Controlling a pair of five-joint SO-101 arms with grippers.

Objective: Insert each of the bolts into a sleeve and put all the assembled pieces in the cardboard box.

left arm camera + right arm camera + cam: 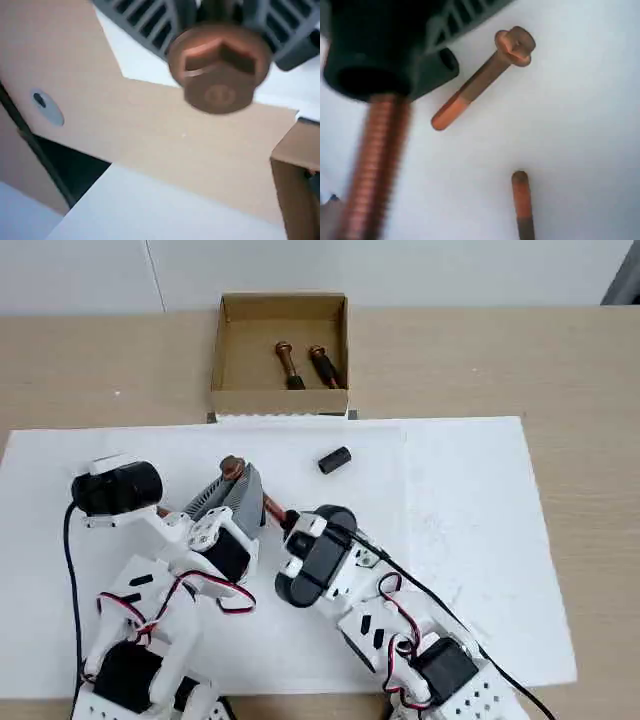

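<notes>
- While L gripper clamps bolt left of centre, R gripper grips sleeve round its thread.
- Cardboard box top centre, two assembled pcs inside; spare sleeve just below it on paper.

The high view looks down on the table, with the cardboard box at the far side. The left wrist view faces that box from low down (a shared corner); the right hangs near the sheet before it.

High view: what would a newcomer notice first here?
The copper bolt clamped in the left gripper over the white sheet, its shaft meeting the black sleeve at the right gripper. Behind, the cardboard box holds two finished pieces; a loose sleeve lies in front of it.
</notes>
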